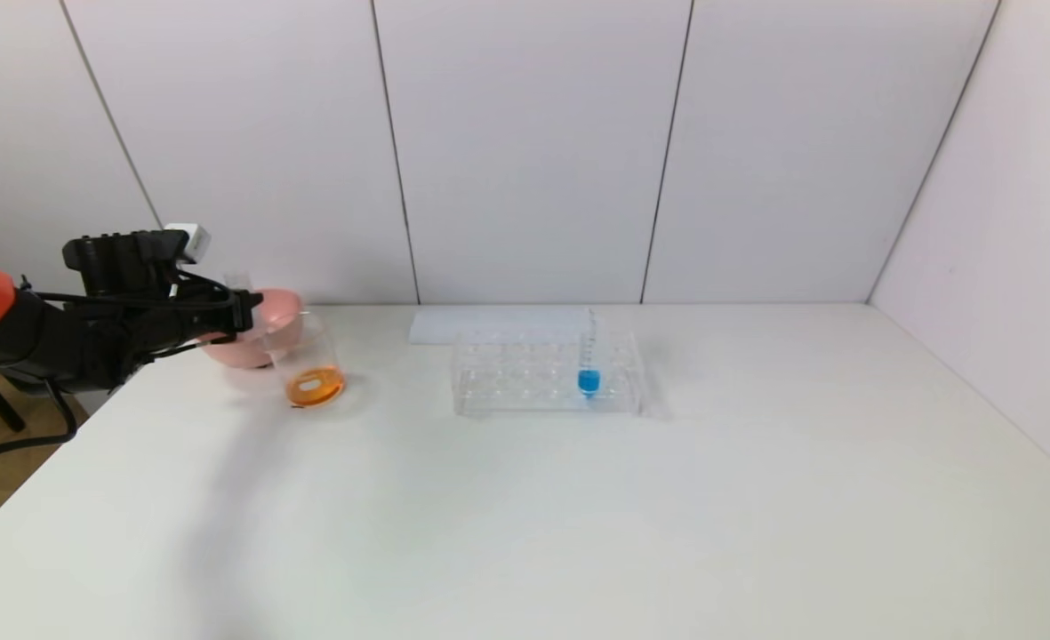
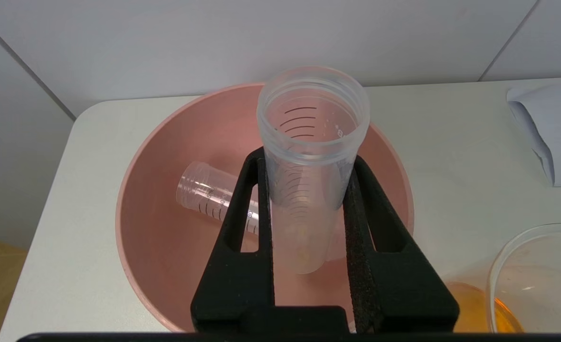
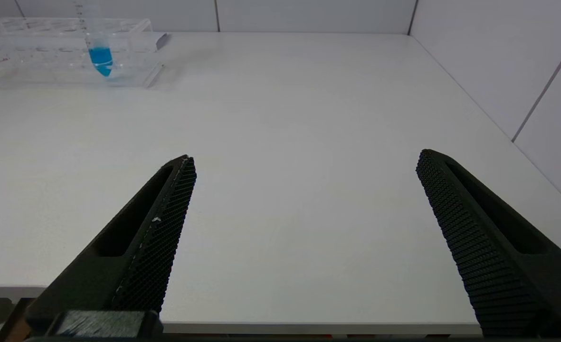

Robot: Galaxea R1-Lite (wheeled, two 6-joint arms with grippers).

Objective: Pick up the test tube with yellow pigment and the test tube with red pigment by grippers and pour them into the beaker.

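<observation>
My left gripper is shut on a clear graduated test tube, empty except for faint yellow traces near its round bottom. It holds the tube, mouth up, above the pink bowl. In the head view the left gripper hangs at the far left over that bowl. A second empty clear tube lies on its side in the bowl; I cannot tell which pigment it held. The beaker beside the bowl holds orange liquid. My right gripper is open over the table's near edge.
A clear tube rack stands mid-table with one blue-liquid tube upright in it. A white sheet lies behind the rack. White wall panels close the back and right. The table's left edge runs just below my left arm.
</observation>
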